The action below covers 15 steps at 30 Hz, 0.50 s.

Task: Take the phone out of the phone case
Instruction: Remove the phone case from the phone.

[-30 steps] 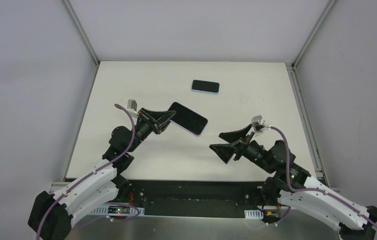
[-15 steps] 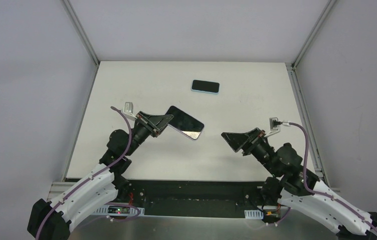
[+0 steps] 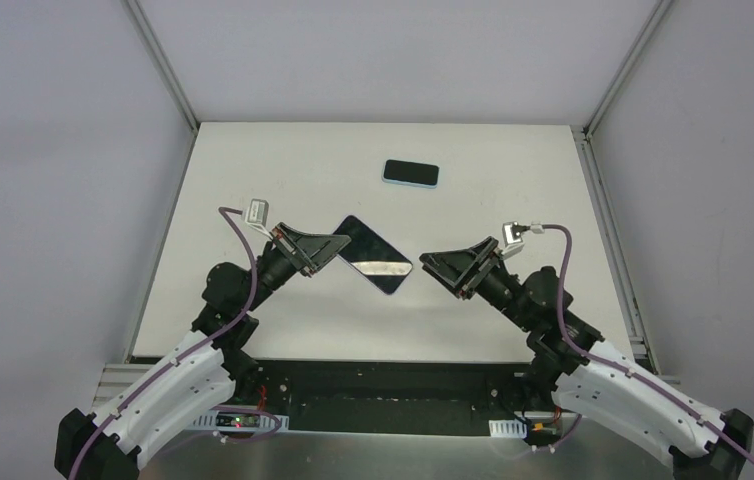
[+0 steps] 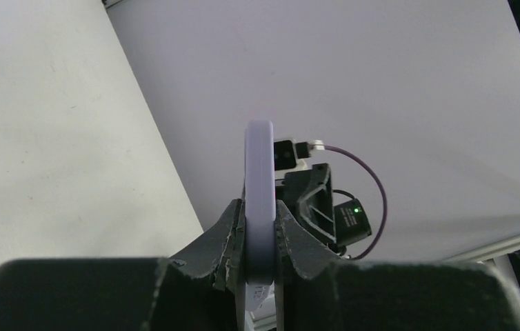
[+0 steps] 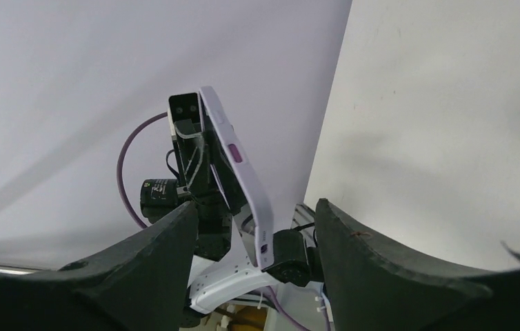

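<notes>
R claw swings in from 3 o'clock, jaws apart, toward cased phone held above worktop ctr by L claw, clamped on its edge. Risk: off-ctr pinch could twist it loose.

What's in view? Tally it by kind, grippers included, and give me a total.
Phones: 2 (lilac-cased phone, blue-edged phone)
Grippers: 2 (left gripper, right gripper)
Total: 4
</notes>
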Motion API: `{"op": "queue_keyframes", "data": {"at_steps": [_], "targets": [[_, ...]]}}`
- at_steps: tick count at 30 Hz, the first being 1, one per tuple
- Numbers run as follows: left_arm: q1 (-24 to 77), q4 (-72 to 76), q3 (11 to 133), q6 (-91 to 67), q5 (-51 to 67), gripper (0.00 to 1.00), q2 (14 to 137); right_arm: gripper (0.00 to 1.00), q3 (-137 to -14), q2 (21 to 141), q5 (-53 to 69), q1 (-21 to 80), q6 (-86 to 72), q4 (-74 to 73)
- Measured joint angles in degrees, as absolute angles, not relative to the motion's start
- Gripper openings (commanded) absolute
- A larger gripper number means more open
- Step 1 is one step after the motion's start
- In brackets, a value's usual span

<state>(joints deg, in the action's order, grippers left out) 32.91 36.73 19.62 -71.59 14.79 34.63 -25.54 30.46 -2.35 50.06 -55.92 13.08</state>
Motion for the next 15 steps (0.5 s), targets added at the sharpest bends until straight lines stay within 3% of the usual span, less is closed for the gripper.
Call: {"op": "queue_keyframes", "data": {"at_steps": [15], "targets": [[32.91,40.07,20.38,-72.23,16.14,0.00,34.61,0.52,-23.64,35.86,4.40,49.84,-61.98,27.22]]}}
